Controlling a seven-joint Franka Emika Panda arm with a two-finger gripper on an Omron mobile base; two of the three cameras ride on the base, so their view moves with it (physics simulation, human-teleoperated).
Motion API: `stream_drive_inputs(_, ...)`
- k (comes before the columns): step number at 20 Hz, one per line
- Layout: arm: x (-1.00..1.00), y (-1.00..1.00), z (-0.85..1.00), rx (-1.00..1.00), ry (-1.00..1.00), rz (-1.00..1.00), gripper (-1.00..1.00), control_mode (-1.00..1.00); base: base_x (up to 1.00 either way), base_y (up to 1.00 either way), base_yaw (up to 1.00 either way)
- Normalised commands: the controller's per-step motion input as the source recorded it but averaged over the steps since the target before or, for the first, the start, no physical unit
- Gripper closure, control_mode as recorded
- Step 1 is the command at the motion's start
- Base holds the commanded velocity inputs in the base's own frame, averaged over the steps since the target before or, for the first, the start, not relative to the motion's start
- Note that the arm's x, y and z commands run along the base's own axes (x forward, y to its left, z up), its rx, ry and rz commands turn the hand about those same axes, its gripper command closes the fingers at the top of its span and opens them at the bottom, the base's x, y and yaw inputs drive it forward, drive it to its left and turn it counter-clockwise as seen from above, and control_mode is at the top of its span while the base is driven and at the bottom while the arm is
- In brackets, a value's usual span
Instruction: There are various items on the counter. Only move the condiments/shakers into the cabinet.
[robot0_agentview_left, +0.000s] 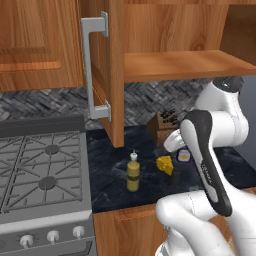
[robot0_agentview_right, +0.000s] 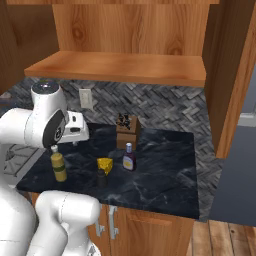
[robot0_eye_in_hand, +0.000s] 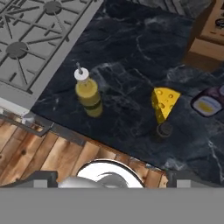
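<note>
A grey herringbone tile backsplash with a pale wall outlet fills mid-frame, a grey gas stove sits lower left, and wooden plank flooring lies lower right.

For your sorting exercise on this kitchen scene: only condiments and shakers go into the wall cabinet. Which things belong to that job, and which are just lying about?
Belong to the job:
- yellow-olive squeeze bottle
- small black shaker
- dark-purple bottle with pale purple cap
- open wall cabinet shelf

Just lying about:
- yellow cheese wedge
- brown knife block
- gas stove
</note>
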Motion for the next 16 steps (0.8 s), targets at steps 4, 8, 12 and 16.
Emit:
stream_drive_inputs(4,-0.68,0.47,-0.50,-0.06,-0.07,-0.07,-1.00,-1.00,0.00,0.00,0.00)
stream_drive_inputs(8,-0.87,0.42,-0.64,-0.01,-0.04,-0.35,-1.00,-1.00,0.00,0.00,0.00)
stream_drive_inputs(12,-0.78,0.30,-0.61,0.00,0.00,-0.51,-1.00,-1.00,0.00,0.00,0.00)
stream_drive_inputs(16,-0.50,0.39,-0.27,0.00,-0.07,-0.56,-1.00,-1.00,0.00,0.00,0.00)
